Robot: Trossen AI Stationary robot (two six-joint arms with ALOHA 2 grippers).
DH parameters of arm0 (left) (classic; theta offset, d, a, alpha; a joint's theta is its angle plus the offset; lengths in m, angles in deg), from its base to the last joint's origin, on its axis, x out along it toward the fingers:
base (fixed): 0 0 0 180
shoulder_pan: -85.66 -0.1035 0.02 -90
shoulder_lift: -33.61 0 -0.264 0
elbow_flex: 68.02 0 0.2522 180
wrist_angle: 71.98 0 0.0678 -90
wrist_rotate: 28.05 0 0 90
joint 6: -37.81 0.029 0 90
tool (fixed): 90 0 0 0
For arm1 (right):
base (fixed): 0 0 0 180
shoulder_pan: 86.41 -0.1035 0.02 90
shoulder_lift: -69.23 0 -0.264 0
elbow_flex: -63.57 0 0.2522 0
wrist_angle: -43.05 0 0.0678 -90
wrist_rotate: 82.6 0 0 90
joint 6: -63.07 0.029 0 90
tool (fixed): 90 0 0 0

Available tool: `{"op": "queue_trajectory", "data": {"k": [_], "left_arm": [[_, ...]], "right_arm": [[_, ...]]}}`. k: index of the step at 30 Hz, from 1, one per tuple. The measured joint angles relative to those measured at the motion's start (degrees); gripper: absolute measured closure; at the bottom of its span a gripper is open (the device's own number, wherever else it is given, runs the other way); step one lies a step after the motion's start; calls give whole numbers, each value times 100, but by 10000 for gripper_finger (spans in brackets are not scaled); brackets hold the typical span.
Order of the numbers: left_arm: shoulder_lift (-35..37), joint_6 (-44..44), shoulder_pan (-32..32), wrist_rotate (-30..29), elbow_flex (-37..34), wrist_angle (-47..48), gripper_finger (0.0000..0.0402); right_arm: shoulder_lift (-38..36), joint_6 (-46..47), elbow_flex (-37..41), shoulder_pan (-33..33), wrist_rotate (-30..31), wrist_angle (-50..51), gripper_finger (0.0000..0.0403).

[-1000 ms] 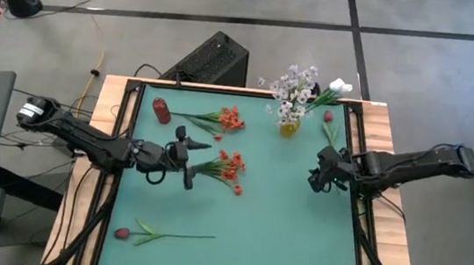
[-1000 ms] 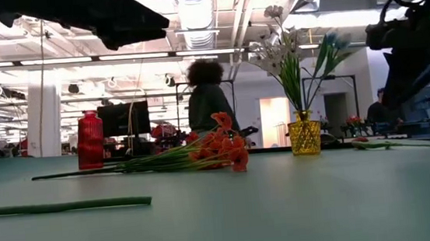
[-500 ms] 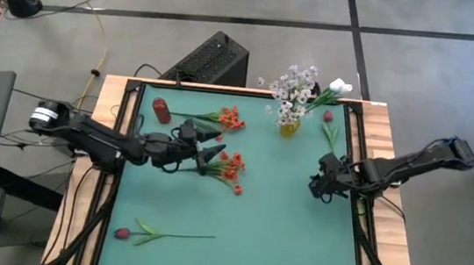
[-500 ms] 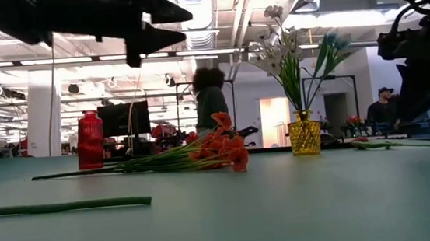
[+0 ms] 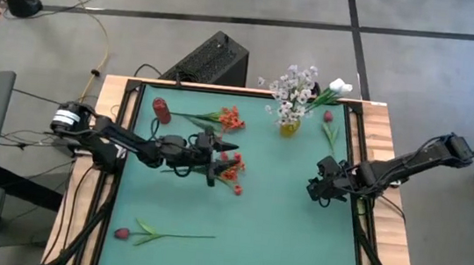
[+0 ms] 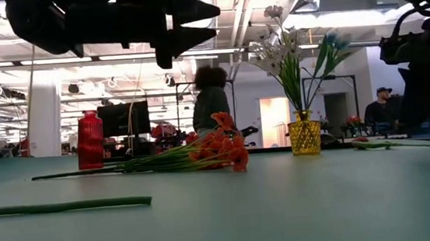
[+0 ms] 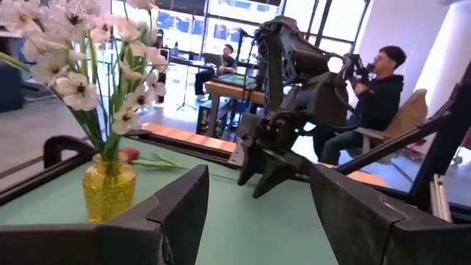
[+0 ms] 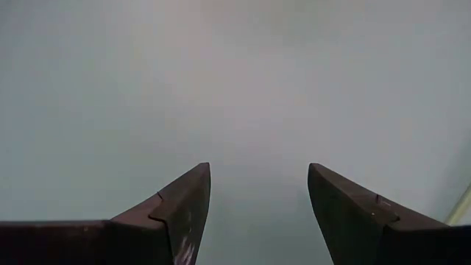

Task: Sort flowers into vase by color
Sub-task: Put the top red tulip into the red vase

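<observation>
My left gripper (image 5: 224,158) (image 6: 216,23) is open and hovers level above a red-orange blossom cluster (image 5: 230,169) (image 6: 219,146) lying mid-table; it touches nothing. A second red-orange flower (image 5: 225,118) lies beside the small red vase (image 5: 162,110) (image 6: 89,139). The yellow vase (image 5: 289,127) (image 7: 109,193) holds white sprays (image 5: 294,93) (image 7: 81,59). One dark red bud flower (image 5: 123,233) lies near the table's near edge, another (image 5: 328,117) by the right edge. My right gripper (image 5: 320,184) (image 8: 257,177) is open over bare mat at the right.
A long green stem (image 6: 62,206) lies across the near part of the mat. The black frame rails (image 5: 360,154) edge the table. A black box (image 5: 214,58) stands on the floor behind it. A seated person (image 7: 379,96) and another person (image 6: 209,97) are in the room beyond.
My left gripper has swung toward the table's right, from beside the stems to above the red-orange blossom cluster, and has turned to point right. My right arm's elbow has drawn outward while its gripper stays near the right edge. The flowers have not moved.
</observation>
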Motion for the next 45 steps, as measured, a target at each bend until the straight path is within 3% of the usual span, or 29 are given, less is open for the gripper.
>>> {"op": "queue_trajectory", "data": {"k": [5,13,21,25,30,36,45], "left_arm": [[284,250,-3,162,-16,466,175],[1164,295,21,577,-18,2036,175],[1821,348,413,126,-22,3366,175],[1852,587,567,12,-45,3694,175],[1941,502,630,-123,-588,3408,175],[2534,602,630,-63,-943,3168,175],[3146,1230,628,-65,-982,3817,175]], "right_arm": [[26,256,0,185,-231,28,147],[548,372,0,784,-497,35,148],[1019,221,0,1281,-519,46,149],[1194,355,0,1347,-519,44,149],[1399,441,0,1345,-521,-44,149],[1613,619,-8,1372,-448,-207,149],[2060,717,-34,1625,-418,-533,149]]}}
